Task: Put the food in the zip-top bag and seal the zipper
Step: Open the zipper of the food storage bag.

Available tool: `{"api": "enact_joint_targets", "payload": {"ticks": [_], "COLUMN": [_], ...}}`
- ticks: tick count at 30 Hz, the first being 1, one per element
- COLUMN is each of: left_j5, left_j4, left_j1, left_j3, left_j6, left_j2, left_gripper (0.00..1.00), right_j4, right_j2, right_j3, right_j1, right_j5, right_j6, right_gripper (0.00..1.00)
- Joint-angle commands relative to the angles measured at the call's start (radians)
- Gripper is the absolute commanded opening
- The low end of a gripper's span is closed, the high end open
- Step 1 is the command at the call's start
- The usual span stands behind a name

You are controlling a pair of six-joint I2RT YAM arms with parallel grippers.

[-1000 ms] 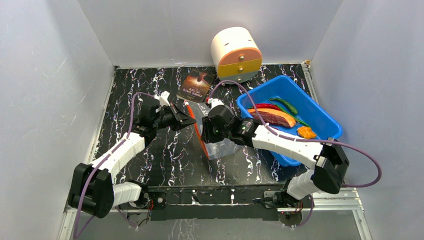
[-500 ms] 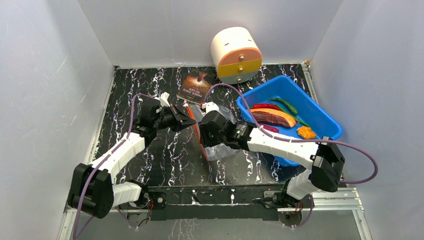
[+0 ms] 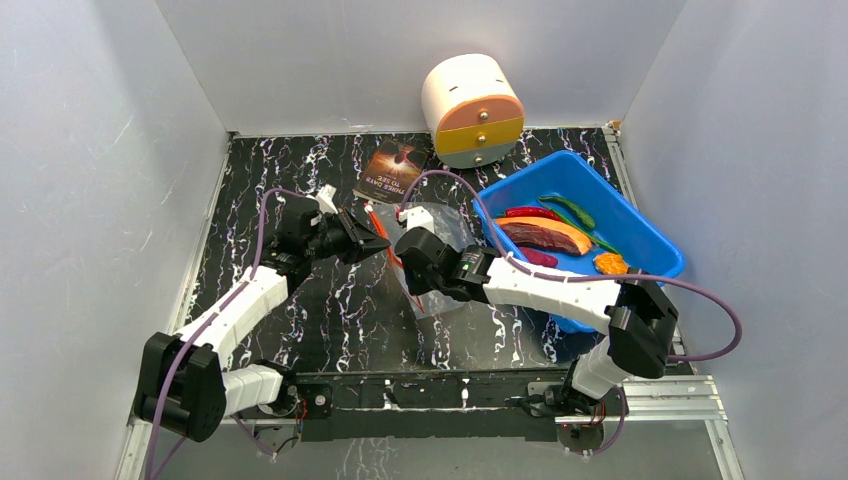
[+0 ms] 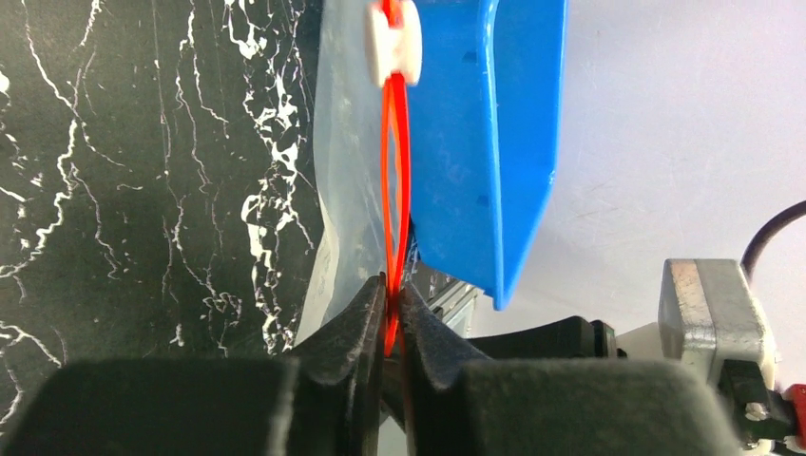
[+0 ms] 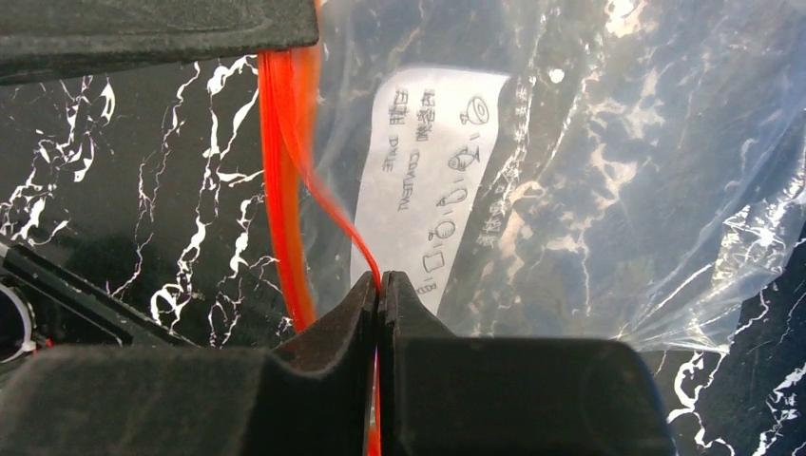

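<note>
Zip-top bag [image 3: 445, 225] lies mid-table, just left of blue bin [image 3: 640, 222] holding food [image 3: 550, 235]. Left gripper [image 4: 392, 309] pinches zipper [image 4: 393, 180] partway along; right gripper [image 5: 378, 285] pinches one lip alongside. Zipper runs straight away from left jaws; right arm nearer food.

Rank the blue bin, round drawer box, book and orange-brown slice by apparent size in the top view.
Blue bin, round drawer box, book, orange-brown slice. The box rises nearer the camera, so its lead over the book is unsure.
</note>
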Motion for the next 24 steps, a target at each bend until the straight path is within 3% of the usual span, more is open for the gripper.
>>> {"api": "enact_joint_targets", "payload": {"ticks": [1, 4, 8, 18, 24], "left_j5": [-0.003, -0.022, 0.017, 0.116, 0.087], "left_j4": [-0.102, -0.168, -0.133, -0.039, -0.057], "left_j1": [-0.003, -0.004, -0.005, -0.005, -0.006], "left_j3": [0.071, 0.095, 0.075, 0.044, 0.054], "left_j6": [0.067, 0.129, 0.146, 0.154, 0.185], "left_j2": [-0.04, -0.065, -0.104, -0.053, -0.026], "left_gripper": [0.2, 0.4, 0.51, 0.52, 0.45], "right_j4": [0.122, 0.171, 0.202, 0.222, 0.223], "right_j2": [-0.052, -0.084, -0.091, -0.062, -0.063], "right_j3": [0.024, 0.006, 0.002, 0.017, 0.014], "right_j1": [0.003, 0.003, 0.003, 0.002, 0.003], "right_j5": [0.076, 0.099, 0.105, 0.064, 0.055], "right_j6": [-0.014, -0.012, -0.01, -0.009, -0.006], "right_gripper": [0.0, 0.0, 0.0, 0.0, 0.0]}}
